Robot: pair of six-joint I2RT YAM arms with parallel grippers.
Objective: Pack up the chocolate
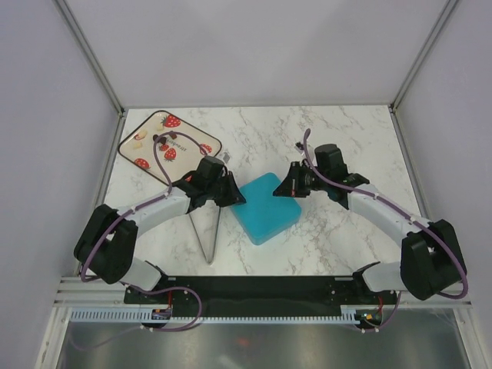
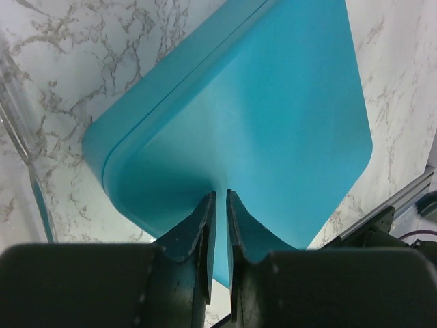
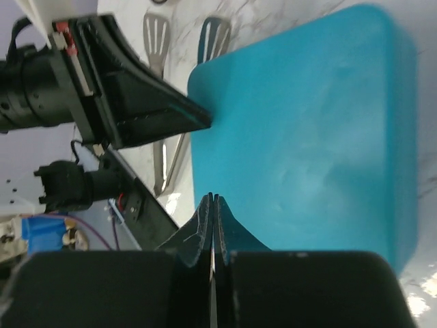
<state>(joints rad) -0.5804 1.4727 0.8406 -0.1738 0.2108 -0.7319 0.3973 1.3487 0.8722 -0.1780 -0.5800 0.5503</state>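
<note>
The chocolate (image 1: 139,139) lies as small cream and dark pieces on a strawberry-print tray (image 1: 201,137) at the back left, far from both grippers. A closed blue box (image 1: 265,209) sits mid-table, seen from close in the left wrist view (image 2: 273,116) and the right wrist view (image 3: 307,130). My left gripper (image 1: 237,198) is over the box's left corner, and a thin strip of blue shows between its nearly closed fingertips (image 2: 220,195). My right gripper (image 1: 286,189) hovers at the box's right side, and at the tips (image 3: 214,197) its jaws are pressed together with nothing between them.
Metal tongs (image 1: 207,231) lie on the marble just left of the box, and their flat ends (image 3: 156,34) show in the right wrist view. The arms' black mounting rail (image 1: 261,288) runs along the near edge. Frame posts and grey walls enclose the table.
</note>
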